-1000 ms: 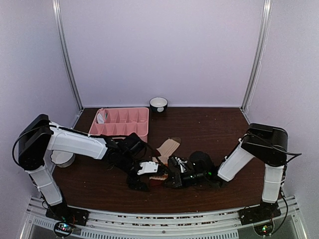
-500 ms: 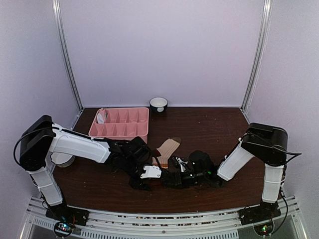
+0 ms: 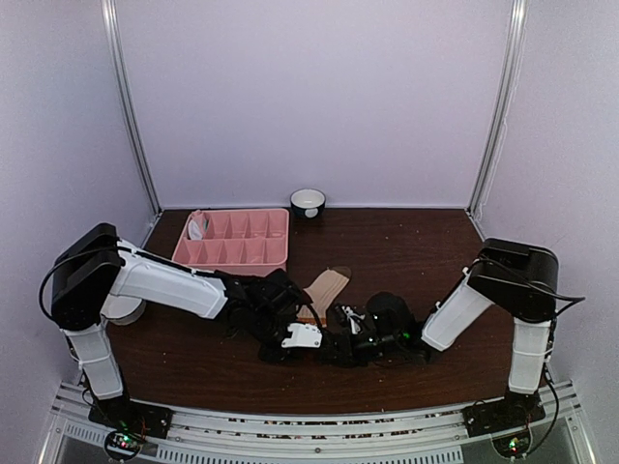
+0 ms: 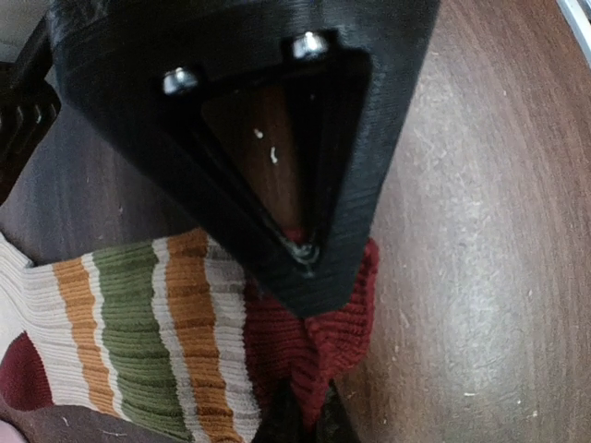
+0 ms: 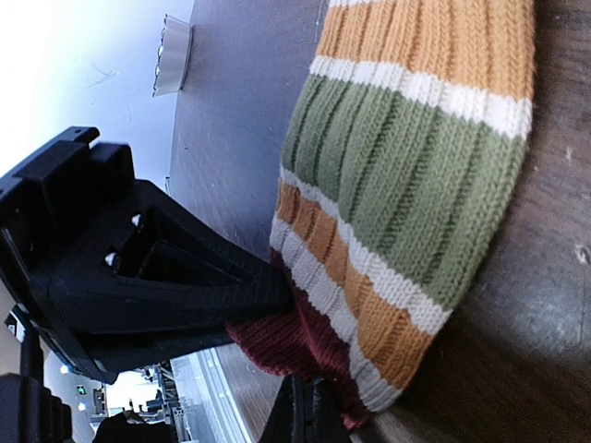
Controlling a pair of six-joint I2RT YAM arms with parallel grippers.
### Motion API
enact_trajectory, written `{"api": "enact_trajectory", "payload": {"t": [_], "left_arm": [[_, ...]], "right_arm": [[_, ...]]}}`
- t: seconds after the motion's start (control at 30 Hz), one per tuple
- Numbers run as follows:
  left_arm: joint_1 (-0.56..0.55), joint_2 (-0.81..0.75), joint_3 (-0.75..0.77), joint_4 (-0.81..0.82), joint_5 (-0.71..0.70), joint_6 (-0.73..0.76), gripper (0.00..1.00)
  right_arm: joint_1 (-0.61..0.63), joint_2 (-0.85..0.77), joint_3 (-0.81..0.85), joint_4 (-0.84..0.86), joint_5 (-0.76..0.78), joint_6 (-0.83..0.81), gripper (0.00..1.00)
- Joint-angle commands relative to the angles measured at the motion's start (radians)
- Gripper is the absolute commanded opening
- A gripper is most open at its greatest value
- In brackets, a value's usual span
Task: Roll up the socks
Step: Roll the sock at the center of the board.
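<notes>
A striped sock (image 4: 138, 332) with green, orange and white bands and a maroon end lies on the dark wooden table (image 3: 416, 251). Its tan part (image 3: 327, 287) shows just beyond the grippers in the top view. My left gripper (image 4: 309, 420) is shut on the maroon end, fabric bunched between its fingers. The right gripper (image 5: 312, 415) is shut on the same maroon end from the opposite side. The two meet tip to tip near the table's front middle: left gripper (image 3: 319, 341), right gripper (image 3: 336, 345). I cannot make out a pink sock.
A pink divided tray (image 3: 242, 253) stands at the back left with a pale bundle (image 3: 197, 228) in its left end. A small white bowl (image 3: 308, 201) sits at the back wall. A white round object (image 3: 121, 307) lies behind the left arm.
My left gripper has shut on the sock's maroon end. The right gripper has stayed put, still shut.
</notes>
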Motion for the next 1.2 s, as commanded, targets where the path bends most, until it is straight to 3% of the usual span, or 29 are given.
{"api": "enact_trajectory", "payload": {"t": [0.0,0.2,0.3,0.5,0.63,0.7,0.77,0.83,0.93,1.07,1.17], "left_arm": [[0.008,0.036,0.024,-0.058,0.0,-0.022,0.02],[0.133,0.093,0.149,-0.265,0.308,-0.082,0.0],[0.179,0.132,0.194,-0.338,0.414,-0.101,0.0],[0.211,0.188,0.228,-0.404,0.526,-0.124,0.0],[0.233,0.233,0.265,-0.448,0.592,-0.135,0.0],[0.246,0.254,0.287,-0.478,0.627,-0.136,0.0],[0.257,0.27,0.303,-0.504,0.65,-0.133,0.0],[0.263,0.278,0.304,-0.505,0.658,-0.135,0.0],[0.264,0.289,0.305,-0.51,0.658,-0.137,0.0],[0.267,0.296,0.299,-0.509,0.662,-0.137,0.01],[0.272,0.302,0.298,-0.51,0.662,-0.136,0.01]], "right_arm": [[-0.006,-0.038,-0.032,0.023,0.013,-0.043,0.04],[0.007,-0.232,-0.139,-0.06,0.179,-0.35,0.62],[0.026,-0.346,-0.205,-0.089,0.299,-0.508,0.98],[0.125,-0.544,-0.223,-0.339,0.702,-0.745,1.0],[0.121,-0.598,-0.209,-0.464,0.969,-0.603,0.99],[0.098,-0.624,-0.289,-0.323,0.888,-0.551,1.0],[0.098,-0.594,-0.334,-0.124,0.775,-0.635,0.98],[0.156,-0.522,-0.278,-0.143,0.713,-0.817,0.91],[0.256,-0.451,-0.213,-0.208,0.717,-1.013,0.9],[0.287,-0.391,-0.22,-0.052,0.656,-1.133,0.76],[0.288,-0.331,-0.148,-0.087,0.601,-1.194,0.64]]}}
